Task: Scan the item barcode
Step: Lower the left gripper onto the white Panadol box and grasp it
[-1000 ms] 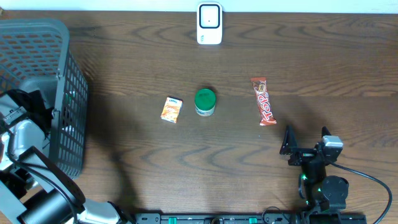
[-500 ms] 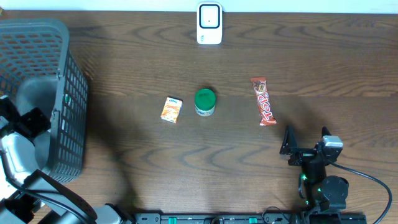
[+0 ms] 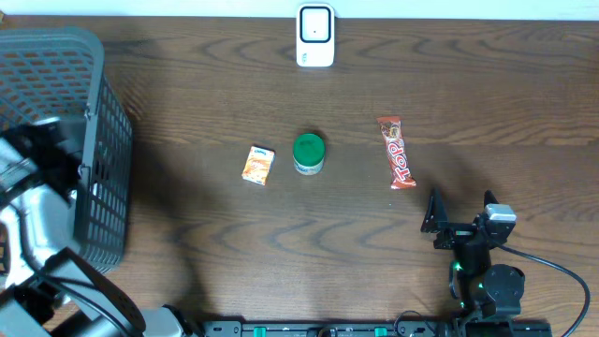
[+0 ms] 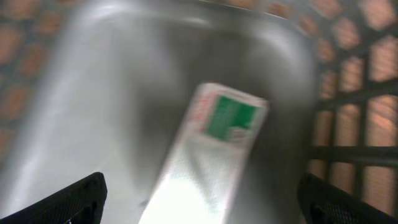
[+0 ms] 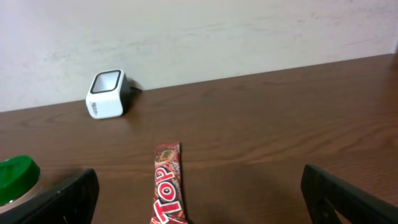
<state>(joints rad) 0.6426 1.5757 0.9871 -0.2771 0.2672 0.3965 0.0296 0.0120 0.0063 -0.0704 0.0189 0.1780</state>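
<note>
Items for scanning: a candy bar (image 3: 397, 153) lies flat on the desk (image 3: 187, 94), right of centre, its long side running roughly front to back. A green-lidded tub (image 3: 309, 153) stands near the centre, with a small orange box (image 3: 258, 165) just beside it on the left. None of them touch.

The white scanner (image 3: 315, 36) stands at the far edge of the desk, well apart from all three.

Right end effector (image 3: 460, 211): open, jaws spread wide, empty, at the near edge with its fingers pointing towards the candy bar.

Left end effector (image 4: 202, 205): open, jaws wide, positioned over the grey mesh basket (image 3: 56, 56) at the desk's left end. A silvery packet (image 4: 211, 155) with a green label lies on the basket floor below it. The wrist view is blurred and no grip is visible.
</note>
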